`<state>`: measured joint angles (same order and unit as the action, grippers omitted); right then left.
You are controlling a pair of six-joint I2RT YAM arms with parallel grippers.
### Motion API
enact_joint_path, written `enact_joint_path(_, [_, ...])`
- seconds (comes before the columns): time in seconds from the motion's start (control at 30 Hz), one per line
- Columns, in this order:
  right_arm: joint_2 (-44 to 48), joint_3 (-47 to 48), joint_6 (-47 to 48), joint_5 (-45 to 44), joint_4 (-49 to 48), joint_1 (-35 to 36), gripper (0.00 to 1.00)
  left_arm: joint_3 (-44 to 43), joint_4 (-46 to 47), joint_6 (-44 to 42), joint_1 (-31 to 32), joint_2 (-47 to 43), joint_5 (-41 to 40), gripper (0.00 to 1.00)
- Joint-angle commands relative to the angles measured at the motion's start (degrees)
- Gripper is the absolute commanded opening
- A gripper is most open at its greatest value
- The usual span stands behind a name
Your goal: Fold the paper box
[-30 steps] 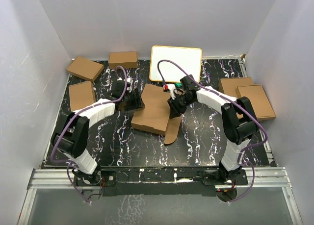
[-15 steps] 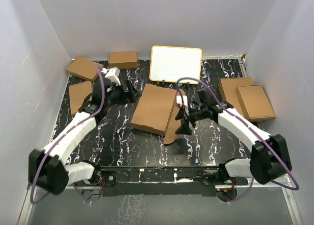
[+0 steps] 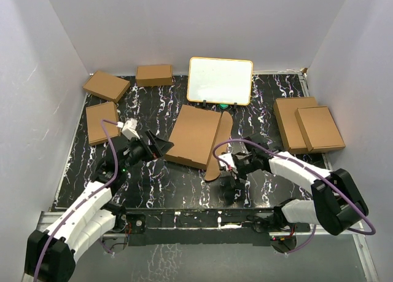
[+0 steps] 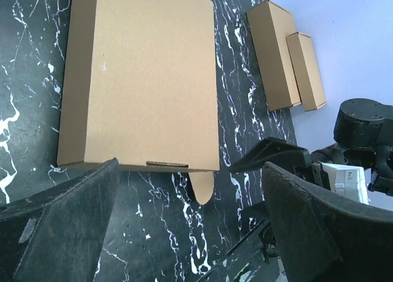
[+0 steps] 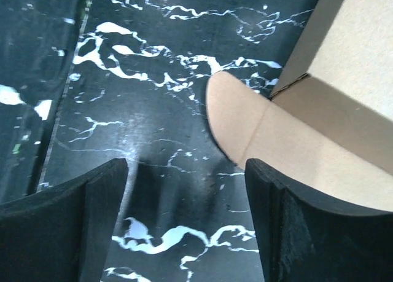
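Note:
The paper box (image 3: 195, 136) stands folded up in the middle of the table, a plain brown rectangle with a long rounded flap (image 3: 218, 148) lying out along its right side. In the left wrist view the box (image 4: 141, 73) fills the upper left, and the flap tip (image 4: 201, 188) pokes out below its near edge. My left gripper (image 3: 161, 146) is open just left of the box, touching nothing (image 4: 190, 233). My right gripper (image 3: 231, 182) is open over bare table, near the flap's rounded end (image 5: 245, 122), with nothing between its fingers (image 5: 187, 227).
Small ready-folded brown boxes sit at the back left (image 3: 106, 85), (image 3: 154, 75) and left (image 3: 102, 122). Two more are stacked at the right (image 3: 310, 127). A white-faced board with a tan frame (image 3: 220, 80) stands at the back. White walls enclose the black marbled table (image 3: 178, 184).
Both arms have drawn back from the box toward the near edge, and both grippers have opened. The box stays in place; its flap still lies beside it.

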<state>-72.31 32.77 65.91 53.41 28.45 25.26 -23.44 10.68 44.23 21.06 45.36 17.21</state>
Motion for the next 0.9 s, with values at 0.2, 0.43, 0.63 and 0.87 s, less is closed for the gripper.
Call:
enact_joint_path(0.2, [-1.65, -1.12, -4.12, -7.26, -19.31, 7.53, 0.76, 2.71, 1.33, 2.45, -0.15, -1.66, -2.54, 0.96])
enact_joint_path(0.43, [-3.62, -1.53, -3.10, -11.57, -21.14, 13.06, 0.74, 3.06, 3.79, 3.85, -0.06, 0.86, -2.97, 0.94])
enact_joint_path(0.63, [-4.47, -2.81, -2.68, -16.03, -24.04, 16.06, 0.71, 3.08, 3.18, 3.45, 0.06, 1.07, -3.77, 0.94])
enact_joint_path(0.87, [-4.73, -3.04, -5.60, -20.19, -27.46, 16.76, 0.62, 3.84, 3.37, 3.40, 0.12, 0.65, -4.31, 0.94])
